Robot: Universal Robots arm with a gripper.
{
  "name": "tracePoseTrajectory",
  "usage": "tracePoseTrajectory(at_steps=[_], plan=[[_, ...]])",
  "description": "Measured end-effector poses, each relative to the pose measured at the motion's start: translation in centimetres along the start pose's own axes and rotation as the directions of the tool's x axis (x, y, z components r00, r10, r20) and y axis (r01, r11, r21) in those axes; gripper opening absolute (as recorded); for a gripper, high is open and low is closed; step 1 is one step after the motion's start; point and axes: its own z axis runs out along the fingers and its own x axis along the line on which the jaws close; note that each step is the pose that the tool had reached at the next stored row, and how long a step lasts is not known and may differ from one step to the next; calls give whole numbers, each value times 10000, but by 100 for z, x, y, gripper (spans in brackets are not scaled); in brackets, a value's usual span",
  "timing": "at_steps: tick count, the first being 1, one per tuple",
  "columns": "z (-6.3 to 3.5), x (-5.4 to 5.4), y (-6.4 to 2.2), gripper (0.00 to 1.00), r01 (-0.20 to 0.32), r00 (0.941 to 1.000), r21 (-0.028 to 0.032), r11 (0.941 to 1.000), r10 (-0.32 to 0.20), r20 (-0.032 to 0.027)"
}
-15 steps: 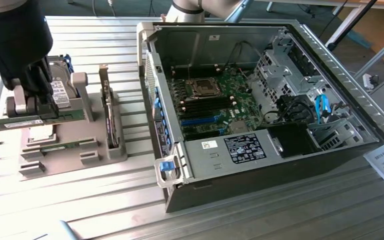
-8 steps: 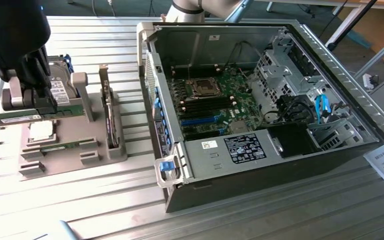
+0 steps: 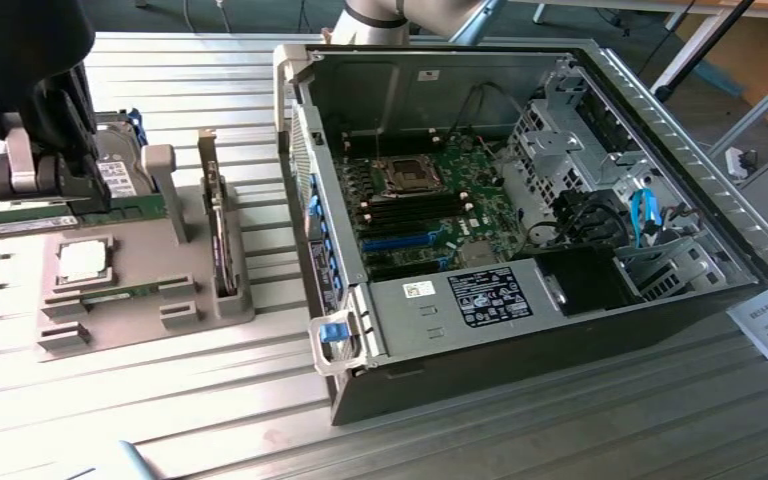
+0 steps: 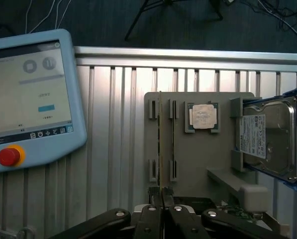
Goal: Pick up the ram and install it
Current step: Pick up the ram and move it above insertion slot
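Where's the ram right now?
The ram is at the exterior view's left, clamped in the gripper over the grey tray, close to the processor and outside the open computer case.

Ram (image 3: 91, 213): green board, pale label near its 9 o'clock end. Gripper (image 4: 160, 194): black. Fixture tray (image 3: 131, 320): plain flat grey. Processor (image 3: 80, 262): silver-white. Second stick (image 3: 124, 293) in tray: green. Hard drive (image 4: 267, 137): silver, white label with dark print, blue side rails. Motherboard (image 3: 424, 190): green, with black and blue slots. Case (image 3: 558, 370): black outside, silver-grey inside; blue latch (image 3: 335, 335) at 7 o'clock, blue cable (image 3: 644, 215) at 3 o'clock. Table (image 3: 157, 400): silver, ribbed stripes. Pendant (image 4: 63, 129): pale blue-grey, red button (image 4: 9, 156) on a yellow ring.
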Motion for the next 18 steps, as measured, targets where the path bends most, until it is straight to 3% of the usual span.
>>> tracePoseTrajectory(at_steps=[9,15,18], plan=[[-30,0,-5,12,0,10000,-1,10000,0,-1],[-34,3,-84,12,0,10000,-13,10000,0,0],[-39,9,-181,12,0,10000,-38,10000,0,1]])
